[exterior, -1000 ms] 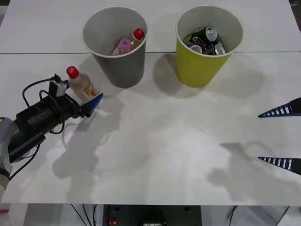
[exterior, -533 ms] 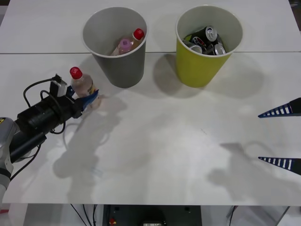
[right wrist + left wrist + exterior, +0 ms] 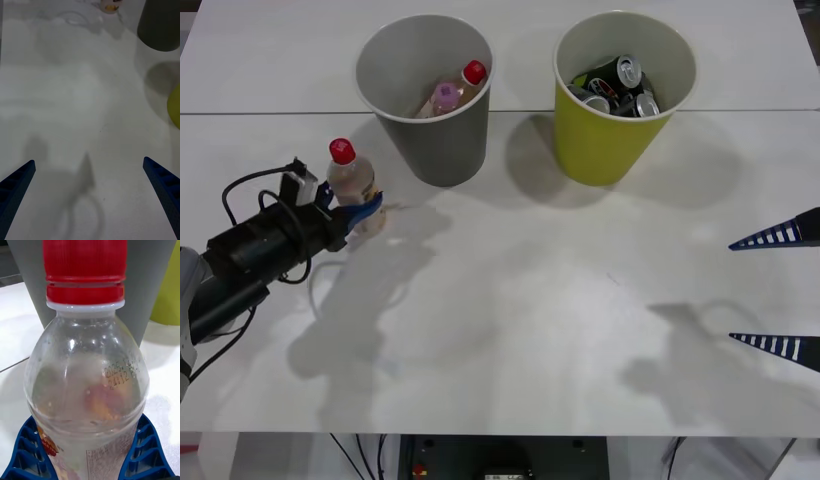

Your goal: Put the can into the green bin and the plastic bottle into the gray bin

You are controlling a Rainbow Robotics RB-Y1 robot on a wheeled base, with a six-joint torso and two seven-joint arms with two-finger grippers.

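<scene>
Beside gray bin (image 3: 426,90), left gripper (image 3: 358,215) clasps plastic bottle (image 3: 352,184).

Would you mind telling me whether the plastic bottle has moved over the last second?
Yes: the plastic bottle tipped upright, its cap nearer the gray bin.

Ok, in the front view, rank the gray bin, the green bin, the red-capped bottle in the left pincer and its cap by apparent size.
1-2. Gray bin and green bin: they look alike, so no ranking between them.
3. Bottle, upright in the left pincer, clearly smaller.
4. Cap, smallest.
</scene>
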